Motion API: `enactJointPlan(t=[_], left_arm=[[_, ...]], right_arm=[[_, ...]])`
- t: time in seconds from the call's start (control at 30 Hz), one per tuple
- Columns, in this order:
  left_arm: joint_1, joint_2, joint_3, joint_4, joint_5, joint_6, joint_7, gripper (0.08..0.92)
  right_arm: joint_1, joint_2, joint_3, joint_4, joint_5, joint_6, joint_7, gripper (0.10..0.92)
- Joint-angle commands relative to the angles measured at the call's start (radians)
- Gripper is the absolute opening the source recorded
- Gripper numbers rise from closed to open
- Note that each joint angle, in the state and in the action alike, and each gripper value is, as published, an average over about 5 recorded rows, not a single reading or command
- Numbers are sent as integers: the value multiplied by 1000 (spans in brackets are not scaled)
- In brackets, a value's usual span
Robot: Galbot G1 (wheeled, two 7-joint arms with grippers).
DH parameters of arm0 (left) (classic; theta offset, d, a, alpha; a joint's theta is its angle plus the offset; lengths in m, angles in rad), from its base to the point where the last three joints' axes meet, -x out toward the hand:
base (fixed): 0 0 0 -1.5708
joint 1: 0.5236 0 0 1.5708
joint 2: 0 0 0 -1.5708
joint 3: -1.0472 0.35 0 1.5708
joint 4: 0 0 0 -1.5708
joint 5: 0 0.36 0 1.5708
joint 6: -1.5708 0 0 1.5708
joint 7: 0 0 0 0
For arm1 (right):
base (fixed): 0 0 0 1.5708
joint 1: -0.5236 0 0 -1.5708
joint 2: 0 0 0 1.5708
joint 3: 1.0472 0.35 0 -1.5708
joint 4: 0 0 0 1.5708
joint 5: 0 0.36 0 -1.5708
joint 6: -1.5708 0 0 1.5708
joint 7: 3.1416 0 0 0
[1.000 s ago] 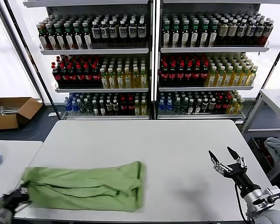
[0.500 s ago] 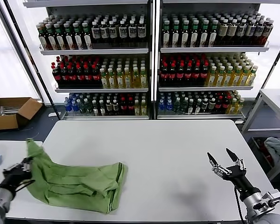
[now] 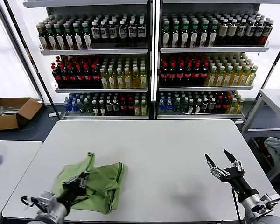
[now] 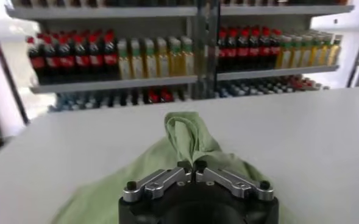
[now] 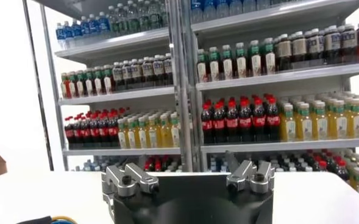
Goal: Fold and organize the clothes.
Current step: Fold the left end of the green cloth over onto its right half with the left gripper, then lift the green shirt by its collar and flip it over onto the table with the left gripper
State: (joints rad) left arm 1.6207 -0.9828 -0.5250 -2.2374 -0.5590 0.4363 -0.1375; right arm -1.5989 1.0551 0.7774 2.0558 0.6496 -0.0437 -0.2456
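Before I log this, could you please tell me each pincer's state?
Left pincer: shut on the green shirt.
Right pincer: open, holding nothing.

Bottle-packed shelves (image 3: 151, 60) stood behind the white table (image 3: 177, 158) — a cardboard box (image 3: 11, 112) sat on the floor nearby.

The polo shirt (image 3: 99, 183) is soft, matt green cloth, creased and bunched into folds. The table (image 3: 168, 144) has a smooth, pale, matt top with a faint sheen. The left gripper (image 4: 192, 165) shows brushed grey metal links with dark screws on a black matt plastic body. The right gripper (image 3: 221, 160) has black, slightly glossy fingers. The bottles (image 3: 186, 70) on the shelf look like glossy plastic, and the cardboard box (image 3: 11, 112) is plain brown and matt.
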Motion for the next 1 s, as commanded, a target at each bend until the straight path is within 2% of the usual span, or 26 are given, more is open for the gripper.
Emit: enactJointPlan(t=[0.03,0.27,0.47,0.6,0.7,0.77,0.87,1.0], left_arm=[[-111,-61,319,83,32,11,-7,89],[-142,-65,350,79,13,42,-7,113],[-132,-81,299,-54,-145,42,-62,272],[-81,-71,182,-189,-291,65,-87,385],[-46,-42,-10,-250,-443,99,-107,471],[-35,-16,-162,-221,-505,115,-107,532],[-21,27,-326,-101,-476,136,-72,619],[-2,45,-368,41,-335,134,-11,731]], right_arm=[[-1,5,-3,5,-7,-7,2,823],[0,19,-11,6,-18,-12,2,823],[7,37,-33,6,-33,-15,2,823],[15,45,-45,7,-40,-17,3,823],[16,46,-49,8,-41,-18,3,823],[14,46,-53,10,-42,-17,2,823],[7,45,-59,12,-44,-13,-1,823],[0,48,-65,14,-48,-8,-3,823]])
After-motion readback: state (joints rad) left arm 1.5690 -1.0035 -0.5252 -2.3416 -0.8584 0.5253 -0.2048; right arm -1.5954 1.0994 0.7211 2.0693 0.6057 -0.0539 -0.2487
